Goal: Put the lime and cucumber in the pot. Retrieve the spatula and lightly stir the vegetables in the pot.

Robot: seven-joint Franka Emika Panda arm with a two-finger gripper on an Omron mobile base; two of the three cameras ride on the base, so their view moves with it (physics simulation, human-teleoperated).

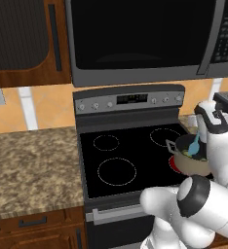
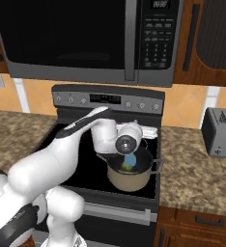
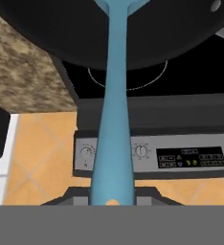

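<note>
While hand [image 3: 111,198] pinches spatula [image 3: 115,119] handle | long axis steep, blade down in pot [image 2: 129,179]

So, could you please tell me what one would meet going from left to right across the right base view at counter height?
Left counter → stove → pot, with the spatula dipping into it → right counter → toaster.

Arm bent forward; gripper [image 3: 112,200] clamped, tilted downward.
</note>
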